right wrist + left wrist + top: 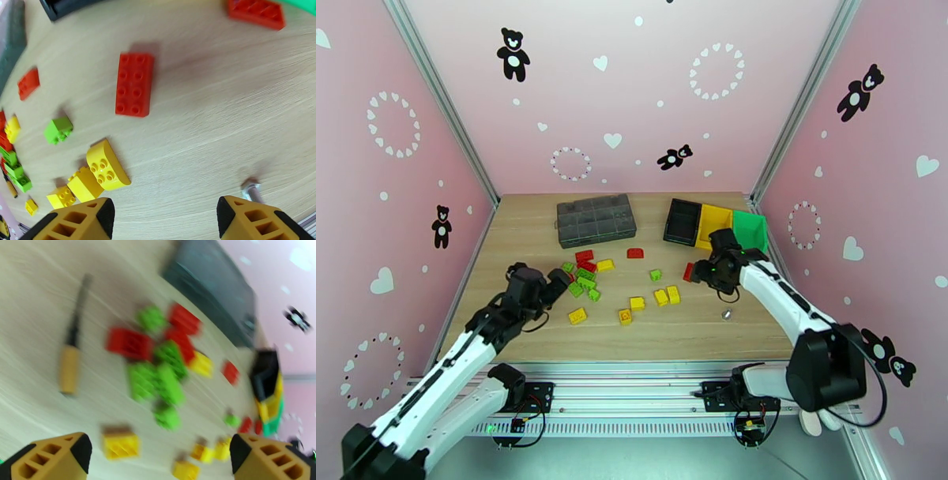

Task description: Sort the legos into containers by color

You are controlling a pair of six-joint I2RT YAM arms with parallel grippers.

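The left arm rises from its base at the near edge of the desk and slants forward over the desk's near left part, with its wrist bent downward. The left jaws stand wide apart, orange fingertips above the desk, nothing between them. The right arm stretches from the desk's near right corner toward its far right side. The right jaws are parted too, fingertips above the desk, empty.

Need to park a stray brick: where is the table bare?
Bare wood between the grey organizer box and the black bin, and along the near edge below the yellow bricks. Crowded: the green-and-red brick pile left of centre.
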